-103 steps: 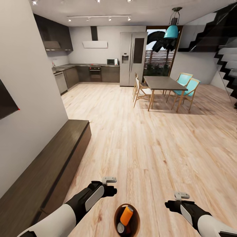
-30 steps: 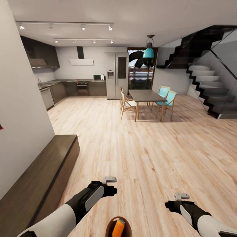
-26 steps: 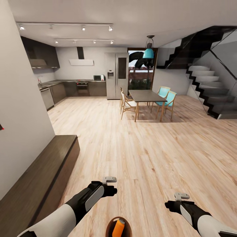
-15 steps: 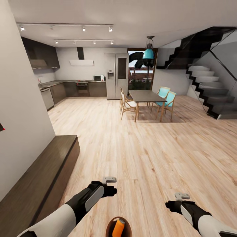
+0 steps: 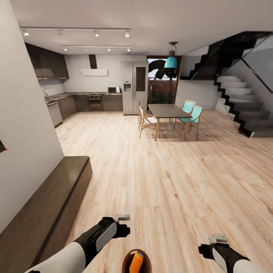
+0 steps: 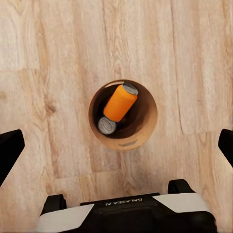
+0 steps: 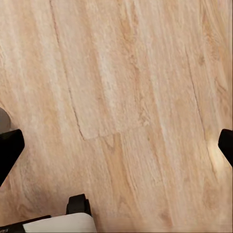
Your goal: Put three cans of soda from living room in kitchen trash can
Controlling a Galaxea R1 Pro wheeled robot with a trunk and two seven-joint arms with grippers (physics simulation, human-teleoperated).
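The small round bin with a brown-tan inside (image 6: 145,127) stands on the pale wooden plank floor (image 5: 170,178), just in front of the robot and between its two arms; in the head view only its far rim shows at the bottom edge (image 5: 124,260). Inside it a bright orange drink can with a silver top (image 6: 118,103) lies tilted against the wall, and beside it the silver top of a second can (image 6: 107,125) faces up; its body colour cannot be told.

The left claw (image 6: 116,145) hangs above the bin with its two dark fingertips (image 6: 8,148) spread wide at the edges of the wrist view, holding nothing. The right claw (image 7: 116,145) is spread just as wide over bare planks, also empty.

To the robot's left a long low dark wooden bench (image 5: 45,212) runs along a pale wall. Well ahead lies the kitchen with dark grey cabinets (image 5: 81,102), a white extractor hood (image 5: 93,71) and a tall steel double-door fridge (image 5: 134,87). Right of it stand a dark dining table (image 5: 168,110) with turquoise chairs (image 5: 192,112) and a black staircase (image 5: 242,110).
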